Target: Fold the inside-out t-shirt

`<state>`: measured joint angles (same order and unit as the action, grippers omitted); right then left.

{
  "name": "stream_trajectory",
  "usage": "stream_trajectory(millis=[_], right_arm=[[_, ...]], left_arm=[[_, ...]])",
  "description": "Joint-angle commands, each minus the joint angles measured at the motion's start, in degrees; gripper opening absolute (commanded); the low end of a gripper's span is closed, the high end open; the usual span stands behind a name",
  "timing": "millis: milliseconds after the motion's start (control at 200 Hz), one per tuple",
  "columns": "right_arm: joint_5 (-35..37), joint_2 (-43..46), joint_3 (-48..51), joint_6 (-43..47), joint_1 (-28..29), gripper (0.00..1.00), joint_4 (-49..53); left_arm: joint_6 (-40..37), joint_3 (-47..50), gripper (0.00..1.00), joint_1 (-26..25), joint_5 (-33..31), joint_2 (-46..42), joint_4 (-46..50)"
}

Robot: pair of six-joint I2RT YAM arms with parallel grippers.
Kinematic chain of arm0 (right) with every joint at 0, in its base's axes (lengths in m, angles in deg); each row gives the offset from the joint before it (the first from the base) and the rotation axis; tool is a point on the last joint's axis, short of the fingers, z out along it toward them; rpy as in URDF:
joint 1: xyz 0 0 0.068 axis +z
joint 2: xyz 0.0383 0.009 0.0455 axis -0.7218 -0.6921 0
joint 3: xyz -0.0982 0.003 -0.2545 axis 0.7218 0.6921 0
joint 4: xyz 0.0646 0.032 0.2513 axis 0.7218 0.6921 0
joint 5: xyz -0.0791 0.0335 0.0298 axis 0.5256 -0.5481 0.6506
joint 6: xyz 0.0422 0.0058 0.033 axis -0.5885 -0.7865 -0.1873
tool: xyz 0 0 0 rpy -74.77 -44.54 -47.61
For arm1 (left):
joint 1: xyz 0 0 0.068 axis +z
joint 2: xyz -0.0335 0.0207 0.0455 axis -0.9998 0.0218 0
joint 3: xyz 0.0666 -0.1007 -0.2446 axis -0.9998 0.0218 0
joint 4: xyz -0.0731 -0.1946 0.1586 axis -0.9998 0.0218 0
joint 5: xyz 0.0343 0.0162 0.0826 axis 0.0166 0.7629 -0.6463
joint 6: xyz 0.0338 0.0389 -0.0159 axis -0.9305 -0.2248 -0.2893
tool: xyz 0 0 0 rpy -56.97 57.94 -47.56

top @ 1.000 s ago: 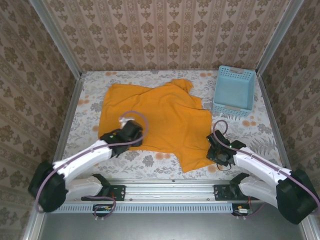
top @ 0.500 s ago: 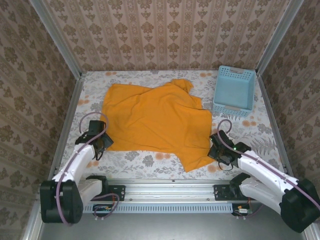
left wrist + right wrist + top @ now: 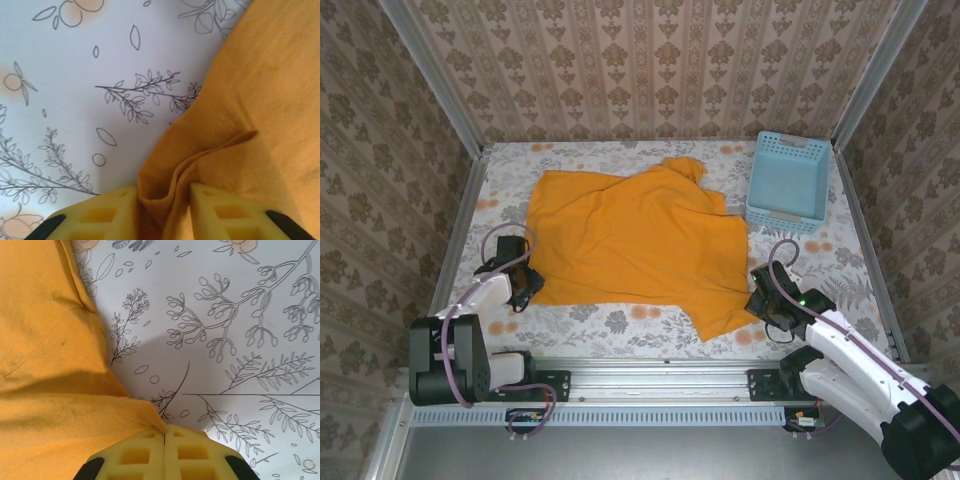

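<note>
The inside-out t-shirt (image 3: 635, 240) lies spread and wrinkled on the floral worktop (image 3: 620, 322), its collar end toward the right and its hem at the left, with the blue basket (image 3: 788, 180) just beside its far right shoulder. The left tool (image 3: 162, 197) has its yellow pads (image 3: 110, 216) narrowed on a bunched fold of the hem's near corner, so several layers of cloth sit between them. The right tool (image 3: 164, 437) is pressed fully together at the near sleeve, the cloth's tip running into the seam between its pads; how much fabric is caught there is hidden. The step in hand looks like gripping the near hem corner and sleeve to carry them toward the far side. To do it well, corner and sleeve should rise together and level, kept apart enough that the near side stays taut and does not sag into a crease. The right bite looks thin, so a gentle first lift would show whether it holds, and the carry should stay clear of the basket.
</note>
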<state>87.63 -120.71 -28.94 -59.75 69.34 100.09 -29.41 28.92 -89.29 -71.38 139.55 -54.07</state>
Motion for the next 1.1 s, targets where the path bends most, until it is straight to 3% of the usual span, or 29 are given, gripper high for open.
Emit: stream_trajectory(millis=[0,155,450,590,900,1095], right_arm=[[3.0,1.6,-1.4,1.5,-1.1,0.00,4.2],[5.1,4.3,-3.6,2.4,-2.2,0.00,8.0],[6.1,9.8,-8.0,2.6,-2.6,0.00,14.8],[4.9,10.2,-11.6,3.4,-2.6,0.00,15.7],[6.5,2.8,-23.3,9.0,-2.6,0.00,13.4],[5.7,-4.2,-34.9,15.1,-2.9,0.00,10.4]], left_arm=[[0.6,0.5,0.17,0.1,2.3,0.1,-0.3],[1.2,0.0,0.00,-3.7,-0.8,-4.9,4.0],[9.0,3.3,0.00,-14.7,-11.6,-27.0,15.7],[11.3,3.8,0.00,-16.0,-13.7,-33.6,18.5],[7.2,-3.5,0.00,-15.3,-14.9,-28.2,14.8],[2.1,-14.4,0.00,-7.3,-8.5,-21.3,10.8]])
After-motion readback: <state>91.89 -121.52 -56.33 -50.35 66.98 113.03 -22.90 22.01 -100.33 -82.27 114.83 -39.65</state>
